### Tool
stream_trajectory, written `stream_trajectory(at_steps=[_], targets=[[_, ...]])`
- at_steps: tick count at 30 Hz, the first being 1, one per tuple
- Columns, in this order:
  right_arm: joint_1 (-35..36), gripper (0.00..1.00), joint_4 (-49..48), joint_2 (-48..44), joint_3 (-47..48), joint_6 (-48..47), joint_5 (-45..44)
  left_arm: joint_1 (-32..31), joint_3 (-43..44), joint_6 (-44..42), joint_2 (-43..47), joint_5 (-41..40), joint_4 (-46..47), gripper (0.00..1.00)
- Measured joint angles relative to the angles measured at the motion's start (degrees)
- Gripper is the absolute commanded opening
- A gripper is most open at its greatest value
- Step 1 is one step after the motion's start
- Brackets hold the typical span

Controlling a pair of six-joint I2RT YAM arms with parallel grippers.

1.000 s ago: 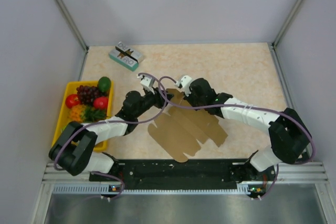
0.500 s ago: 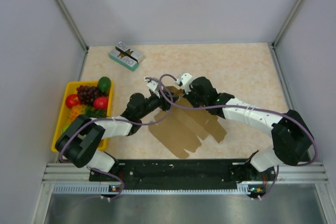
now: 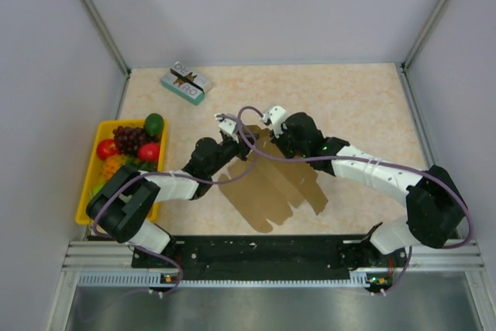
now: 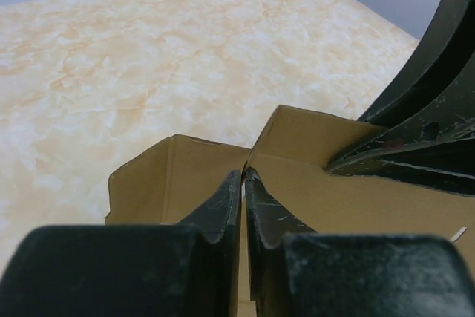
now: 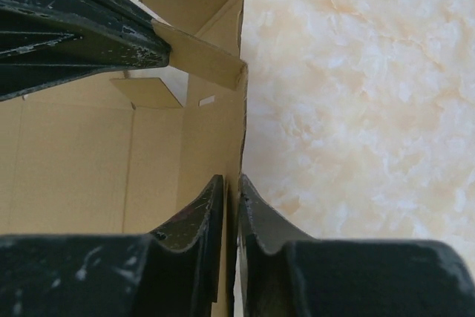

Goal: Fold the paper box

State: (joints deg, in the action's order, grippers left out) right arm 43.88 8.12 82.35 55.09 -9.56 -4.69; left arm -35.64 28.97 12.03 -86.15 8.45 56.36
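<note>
Paper box [image 3: 271, 187]: mid-frame, far flaps raised.
Left claw [image 4: 243, 183]: pinched tight on its flap.
Right claw [image 5: 231, 187]: pinched tight on its edge.

The top view looks steeply down from high behind the arms [image 3: 174, 184], far enough off to take in the whole tabletop [image 3: 356, 98]. The left wrist view sits just behind the left gripper [image 4: 243, 177], low over the tabletop, facing along its fingers at the box [image 4: 148, 183] from very near. The right wrist view sits the same way behind the right gripper [image 5: 230, 180], tilted more downward. All three share the box's raised far edge. Each wrist view also catches the other gripper's fingers.
</note>
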Motion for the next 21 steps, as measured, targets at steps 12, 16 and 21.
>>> stream_trajectory(at_steps=[12,16,21], targets=[[0.00,0.29,2.43,-4.66,-0.35,2.29,-1.53,-0.31,-2.62,-0.24,-1.05,-0.39,5.40,0.00],[0.00,0.21,2.69,-5.35,-0.37,2.25,-1.81,-0.31,-3.61,-0.28,-1.03,-0.39,6.71,0.00],[1.14,0.06,2.67,-5.38,-0.83,1.55,-3.28,-0.31,-4.57,-0.22,-1.03,-0.44,7.28,0.00]])
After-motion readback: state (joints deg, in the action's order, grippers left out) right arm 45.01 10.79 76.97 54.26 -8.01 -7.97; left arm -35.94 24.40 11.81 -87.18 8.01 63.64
